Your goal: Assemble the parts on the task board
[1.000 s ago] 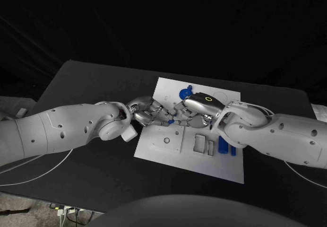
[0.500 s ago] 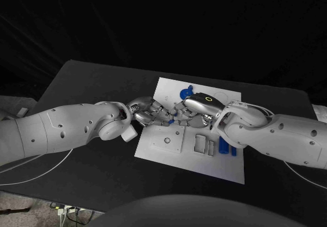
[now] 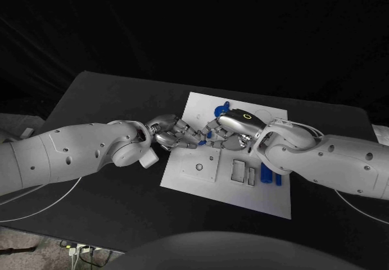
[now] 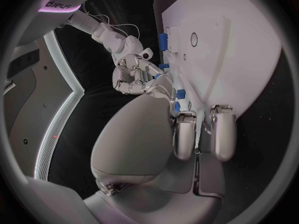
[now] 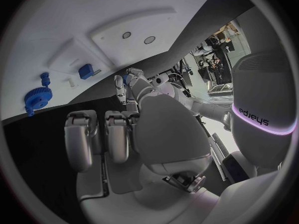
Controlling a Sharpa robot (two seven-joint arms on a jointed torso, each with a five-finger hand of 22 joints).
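Observation:
The white task board (image 3: 231, 180) lies in the middle of the black table. My left hand (image 3: 170, 133) and right hand (image 3: 227, 131) meet fingertip to fingertip over the board's left part. A small blue part (image 3: 201, 143) sits between their fingertips. My right hand (image 4: 134, 77), seen from the left wrist, is curled with the small blue part (image 4: 162, 66) at its fingertips. Whether my left hand (image 5: 128, 88) also grips the part is unclear. A blue gear (image 3: 221, 108) stands at the board's far edge, and two blue bars (image 3: 266, 175) lie on its right side.
A blue block (image 5: 85, 71) and a small blue peg (image 5: 44, 76) stand on the board (image 5: 124, 10) near the blue gear (image 5: 35, 98). Rectangular slots (image 3: 238, 171) and a round hole (image 3: 198, 167) mark the board's middle. White cables (image 3: 49, 202) trail off the table's left.
My left arm and hand have shifted slightly to the left. The right hand and the small blue part have barely moved.

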